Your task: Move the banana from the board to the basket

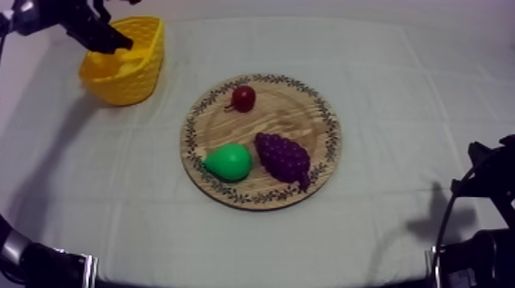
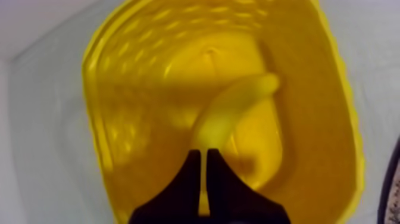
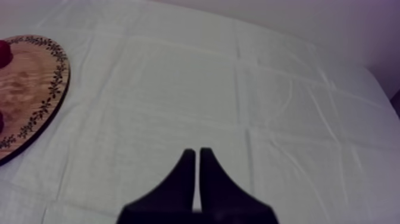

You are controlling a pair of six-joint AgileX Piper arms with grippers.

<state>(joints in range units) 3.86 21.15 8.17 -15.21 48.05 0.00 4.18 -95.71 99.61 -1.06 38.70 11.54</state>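
Note:
The yellow basket (image 1: 145, 76) stands at the table's far left. My left gripper (image 1: 115, 44) hangs over it, holding nothing. In the left wrist view the banana (image 2: 235, 104) lies in the basket below the gripper. The round wooden board (image 1: 276, 115) lies mid-table without a banana on it. My right gripper (image 3: 197, 152) is shut on nothing, low above bare cloth to the right of the board (image 3: 30, 95).
On the board lie a small red fruit (image 1: 244, 98) at the back, a green pear (image 1: 228, 162) at the front left and purple grapes (image 1: 283, 157) at the front right. My right arm (image 1: 487, 176) rests at the table's right edge.

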